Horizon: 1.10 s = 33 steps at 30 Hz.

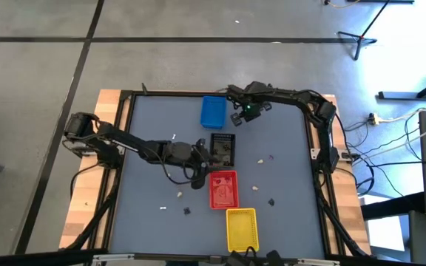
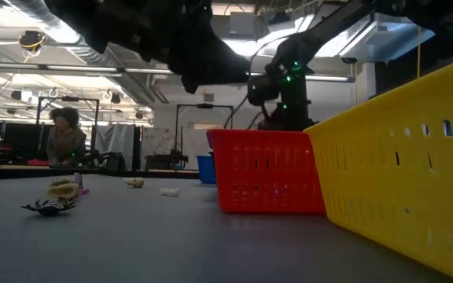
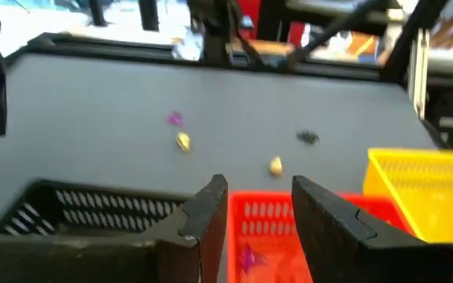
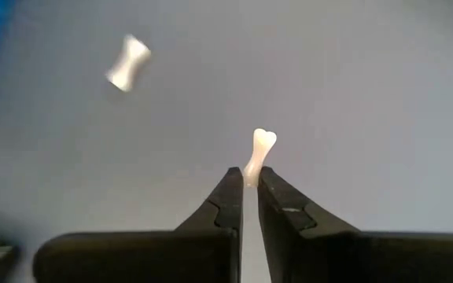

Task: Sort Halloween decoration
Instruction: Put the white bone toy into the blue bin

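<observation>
My right gripper (image 4: 250, 182) is at the table's far side, next to the blue tray (image 1: 213, 111), shut on a small white bone (image 4: 259, 149). A second white bone (image 4: 128, 63) lies flat on the grey table below it. My left gripper (image 3: 258, 206) stands open above the far end of the red tray (image 3: 267, 224), with the black tray (image 3: 77, 212) beside it and nothing between its fingers. Loose pieces lie on the table beyond it: one purple (image 3: 175, 119), two cream (image 3: 182, 141) (image 3: 275, 165), one dark (image 3: 308, 137). My right gripper pinches one end of the white bone (image 4: 250, 174) between its two fingertips, which point down from above. The fingers lie along the bone. Its other, knobbed end (image 4: 264, 138) sticks out past the tips toward the table, and the bone hangs clear of the table.
The blue, black (image 1: 222, 148), red (image 1: 224, 189) and yellow (image 1: 242, 229) trays stand in a row down the table's middle. Small pieces are scattered on both sides of the row (image 1: 261, 160) (image 1: 180, 194). A dark spider-like piece (image 2: 47, 207) lies near the front. A person (image 2: 65, 137) sits far behind the table.
</observation>
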Each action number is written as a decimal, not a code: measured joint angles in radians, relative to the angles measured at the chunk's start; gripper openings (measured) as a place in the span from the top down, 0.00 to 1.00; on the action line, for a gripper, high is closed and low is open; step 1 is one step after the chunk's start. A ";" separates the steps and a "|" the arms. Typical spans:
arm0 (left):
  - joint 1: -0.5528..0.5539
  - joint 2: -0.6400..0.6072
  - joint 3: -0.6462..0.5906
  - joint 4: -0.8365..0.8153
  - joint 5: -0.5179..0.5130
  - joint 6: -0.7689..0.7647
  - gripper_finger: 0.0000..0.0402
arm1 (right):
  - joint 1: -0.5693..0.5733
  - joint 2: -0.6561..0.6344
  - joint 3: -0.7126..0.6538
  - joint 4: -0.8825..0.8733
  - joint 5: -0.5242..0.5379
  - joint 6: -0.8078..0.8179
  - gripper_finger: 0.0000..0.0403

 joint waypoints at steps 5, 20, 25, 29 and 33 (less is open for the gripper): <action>0.049 -0.100 0.000 -0.091 0.000 0.026 0.66 | 0.001 -0.002 0.086 -0.049 0.000 -0.019 0.94; 0.222 -0.368 0.000 -0.487 -0.055 0.048 0.66 | 0.052 -0.004 0.184 0.259 -0.208 -0.275 0.94; 0.264 -0.391 0.000 -0.598 -0.090 0.048 0.66 | 0.093 -0.004 0.184 0.349 -0.210 -0.327 0.94; 0.292 -0.391 0.000 -0.692 -0.137 0.044 0.66 | 0.116 -0.004 0.184 0.388 -0.209 -0.349 0.94; 0.318 -0.391 0.000 -0.776 -0.195 -0.003 0.66 | 0.128 -0.003 0.184 0.401 -0.185 -0.370 0.94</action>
